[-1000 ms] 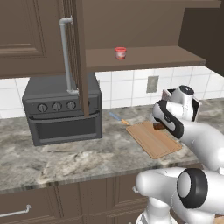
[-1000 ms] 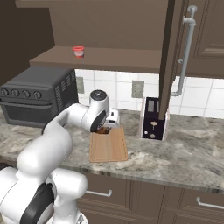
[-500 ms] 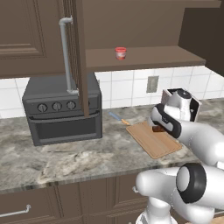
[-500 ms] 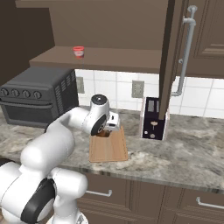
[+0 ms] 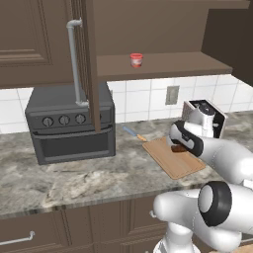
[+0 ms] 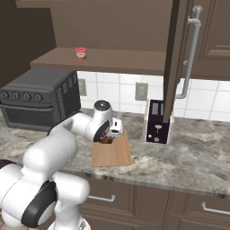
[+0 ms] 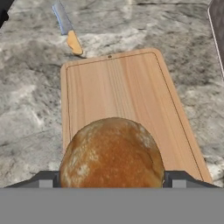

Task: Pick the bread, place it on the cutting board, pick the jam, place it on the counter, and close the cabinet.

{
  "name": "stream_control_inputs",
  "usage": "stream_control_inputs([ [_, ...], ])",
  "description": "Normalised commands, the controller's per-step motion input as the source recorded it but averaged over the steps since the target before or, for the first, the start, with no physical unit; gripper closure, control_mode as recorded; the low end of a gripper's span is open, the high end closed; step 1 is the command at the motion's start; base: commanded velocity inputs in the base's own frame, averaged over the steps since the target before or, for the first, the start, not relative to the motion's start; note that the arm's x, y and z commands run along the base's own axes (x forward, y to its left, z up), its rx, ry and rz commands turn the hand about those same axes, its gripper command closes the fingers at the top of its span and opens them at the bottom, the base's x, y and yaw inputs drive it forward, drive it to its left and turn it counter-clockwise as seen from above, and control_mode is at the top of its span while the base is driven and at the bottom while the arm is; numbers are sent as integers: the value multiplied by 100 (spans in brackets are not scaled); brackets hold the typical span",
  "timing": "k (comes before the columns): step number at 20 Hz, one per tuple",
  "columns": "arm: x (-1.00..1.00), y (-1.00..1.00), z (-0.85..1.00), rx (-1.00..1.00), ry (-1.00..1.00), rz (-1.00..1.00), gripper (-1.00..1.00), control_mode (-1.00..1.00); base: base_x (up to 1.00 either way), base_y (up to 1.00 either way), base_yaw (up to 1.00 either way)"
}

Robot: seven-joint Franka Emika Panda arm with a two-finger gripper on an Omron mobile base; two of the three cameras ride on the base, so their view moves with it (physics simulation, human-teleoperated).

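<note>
The bread [image 7: 112,153] sits clenched between the end effector's [image 7: 112,178] tips, directly over the near end of the cutting board [image 7: 118,83], whose long axis runs away toward the knife [image 7: 68,28] on the desk [image 7: 26,100].

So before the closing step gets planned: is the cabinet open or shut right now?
Open. The cabinet door swings out edge-on toward the cameras, baring the shelf with the jam.

The white arm reaches forward and bends down at the wrist, its gripper [image 5: 179,147] low, fingers closed on either side of the bread [image 7: 112,153].
</note>
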Motion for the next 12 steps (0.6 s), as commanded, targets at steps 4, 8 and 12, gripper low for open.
stream_control_inputs([
  [4,0,0,-20,0,0,0,100,-100,0,0,0],
  [8,5,0,-24,0,0,0,100,-100,0,0,0],
  [12,8,0,-23,0,0,0,100,-100,0,0,0],
])
